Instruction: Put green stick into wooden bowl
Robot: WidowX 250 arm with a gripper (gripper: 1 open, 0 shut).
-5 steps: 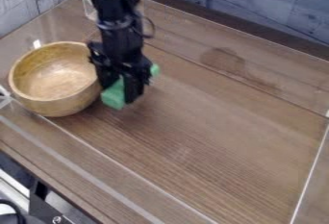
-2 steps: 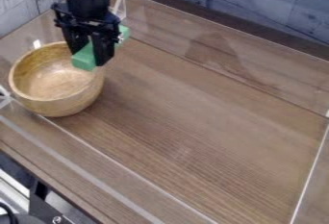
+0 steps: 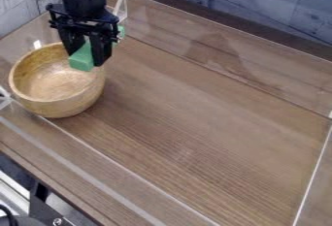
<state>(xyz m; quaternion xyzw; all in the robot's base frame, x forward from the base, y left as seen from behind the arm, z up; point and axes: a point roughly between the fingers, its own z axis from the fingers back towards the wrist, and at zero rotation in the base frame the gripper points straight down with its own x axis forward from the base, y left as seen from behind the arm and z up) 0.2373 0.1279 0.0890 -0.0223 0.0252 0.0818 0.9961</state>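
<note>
the gripper (image 3: pixel 84 53) points straight down with its fingers partly open, clamped on the two flat sides of the green stick (image 3: pixel 82 57), which lies crosswise between them. taking the wooden bowl (image 3: pixel 54 80) as the landmark, the stick sits over the bowl's far right rim, clear of the wood and not yet over the hollow's middle. the bowl rests near the left end of the table (image 3: pixel 208 123), close to the clear wall there.

the step in hand looks like the carry-over before release. to do it well, the arm should slide the stick further in toward the bowl's centre, since a drop at the rim could tip it outside. lowering it near the bowl's floor before opening would keep it from bouncing out, and the fingers should open fully before lifting straight up.
</note>
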